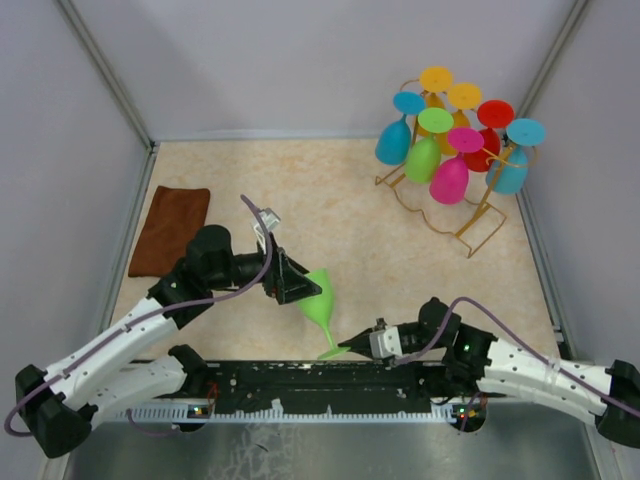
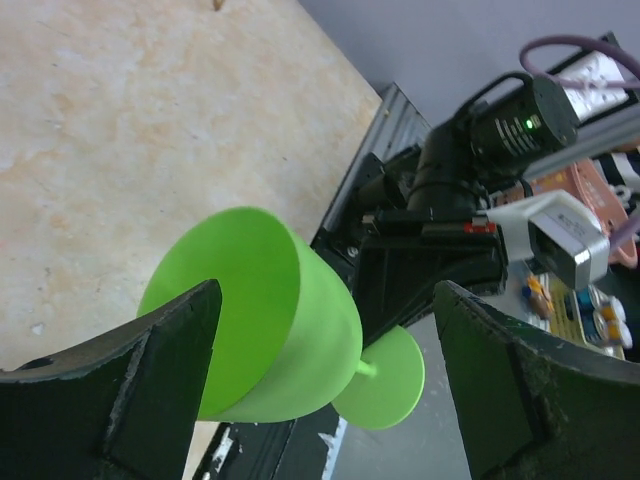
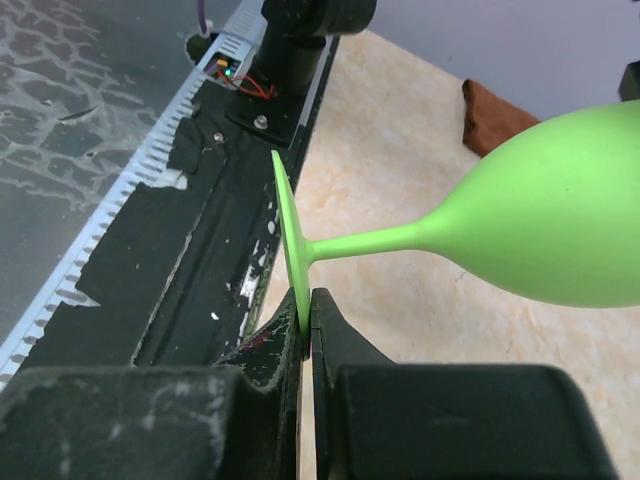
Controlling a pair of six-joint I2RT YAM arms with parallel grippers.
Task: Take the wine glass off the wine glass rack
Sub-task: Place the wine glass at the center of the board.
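Right gripper (image 3: 308, 320) pinching wine glass (image 3: 540, 220) foot | left gripper (image 2: 320, 340) spread around bowl

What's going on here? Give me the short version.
The right gripper is shut on the foot of a green wine glass, holding it on its side near the front of the table. The left gripper is open, its jaws standing either side of the glass's bowl, with no grip there yet. The gold wire rack at the far right carries several other coloured glasses. A brown cloth lies at the left.
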